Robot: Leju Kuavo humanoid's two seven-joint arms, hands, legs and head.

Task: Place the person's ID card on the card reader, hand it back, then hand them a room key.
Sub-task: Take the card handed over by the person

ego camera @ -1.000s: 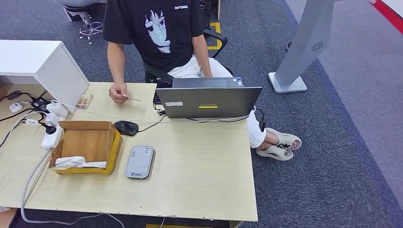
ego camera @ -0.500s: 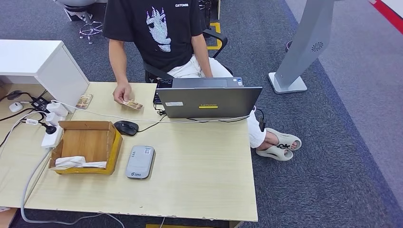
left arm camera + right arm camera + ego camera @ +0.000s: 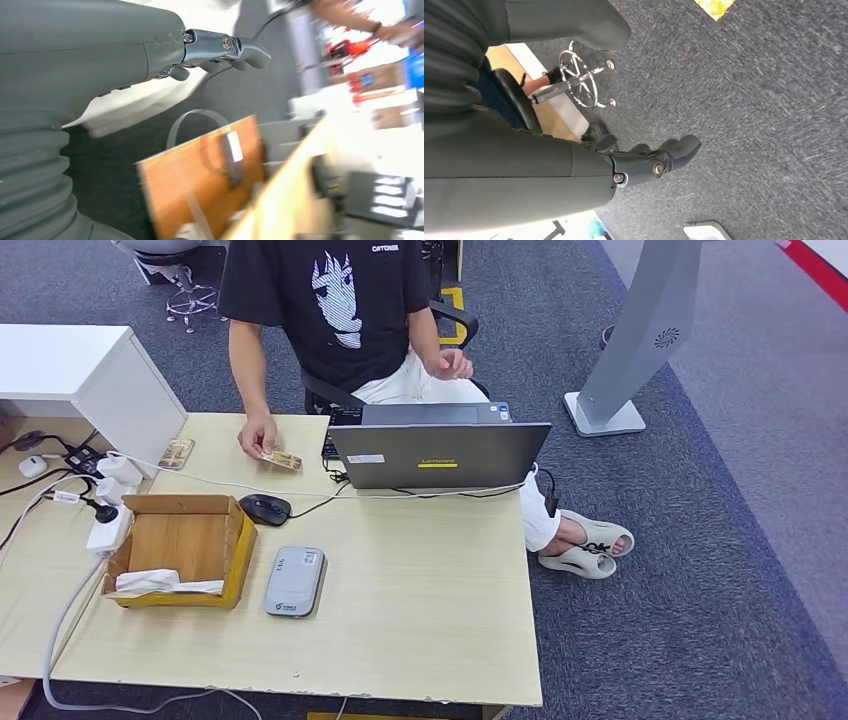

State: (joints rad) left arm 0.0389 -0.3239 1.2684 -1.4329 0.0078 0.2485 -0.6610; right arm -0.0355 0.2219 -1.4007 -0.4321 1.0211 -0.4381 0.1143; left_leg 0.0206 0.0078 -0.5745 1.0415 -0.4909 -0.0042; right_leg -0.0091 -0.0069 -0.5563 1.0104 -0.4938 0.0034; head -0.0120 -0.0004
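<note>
1. The surface (image 3: 420, 620) spans the frame's lower left.
2. The card reader (image 3: 296, 581) lies bottom centre-left.
3. We hang our left hand (image 3: 220, 50) and right hand (image 3: 649, 160) empty, fingers loosely apart.
4. The ID card (image 3: 279, 459), upper left, is still held in the person's hand (image 3: 257, 435).

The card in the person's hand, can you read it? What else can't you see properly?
- Card, head view: too small to read; the person's hand covers one end.
- Laptop screen: faces away.
- Cardboard box: near wall hides part of its inside.
- Left wrist view: motion blur smears the background.
</note>
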